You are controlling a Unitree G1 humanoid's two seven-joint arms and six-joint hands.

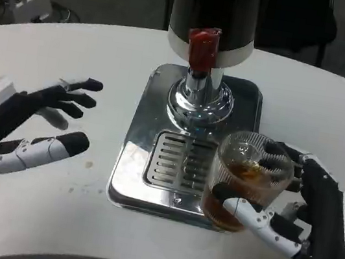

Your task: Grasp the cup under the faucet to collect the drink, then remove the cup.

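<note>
I am finding no brand, label or writing that I can read anywhere on the drink dispenser [214, 11], on its red tap lever [203, 47] or on the cup [246, 181].

I am holding the cup in my right hand [301, 209]. The cup is clear, ribbed glass or plastic, and a brown drink is filling roughly its lower half. My thumb is lying across the near side of the cup low down, and my other fingers are wrapping around its far right side, so the cup is sitting between them, just left of my palm. Taking the dispenser as my landmark, the cup is held upright near the front right corner of its shiny square base [139, 131], to the right of the slotted drip grille [171, 161] and forward and right of the chrome faucet column [199, 94]. Whether its bottom is touching the base I cannot tell.

My left hand [35, 124] is hovering over the white table [74, 48] well to the left of the dispenser, holding nothing, with fingers spread apart and pointing toward the base.
</note>
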